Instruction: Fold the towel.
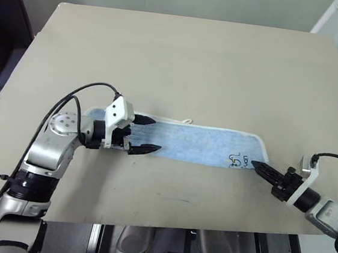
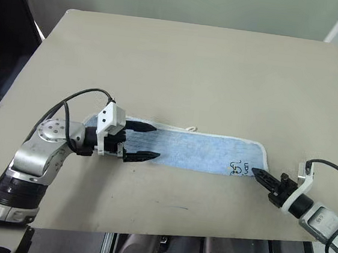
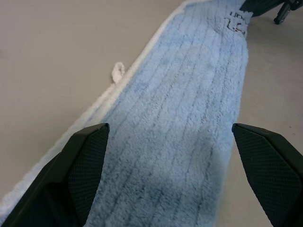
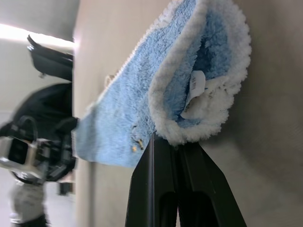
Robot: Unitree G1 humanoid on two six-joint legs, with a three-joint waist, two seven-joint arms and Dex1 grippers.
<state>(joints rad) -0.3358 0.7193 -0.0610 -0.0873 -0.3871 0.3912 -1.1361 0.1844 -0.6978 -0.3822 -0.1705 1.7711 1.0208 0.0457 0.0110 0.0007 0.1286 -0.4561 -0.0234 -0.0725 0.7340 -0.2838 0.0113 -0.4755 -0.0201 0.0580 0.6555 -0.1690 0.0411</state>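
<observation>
The towel (image 1: 197, 144) is a long light blue strip with a white border, lying flat across the table's near half. A dark embroidered mark (image 1: 238, 161) sits near its right end. My left gripper (image 1: 154, 134) is open over the left end, one finger along each long edge. In the left wrist view the two fingers (image 3: 90, 156) straddle the blue cloth (image 3: 180, 123). My right gripper (image 1: 257, 166) is shut at the towel's near right corner. In the right wrist view that corner (image 4: 203, 94) curls up, showing a white label, with its border pinched at the fingertips.
The beige table (image 1: 182, 61) stretches bare behind the towel. A small white hanging loop (image 1: 186, 121) sticks out from the towel's far edge. The table's front edge (image 1: 165, 223) runs close under both arms, with dark floor and equipment beyond it.
</observation>
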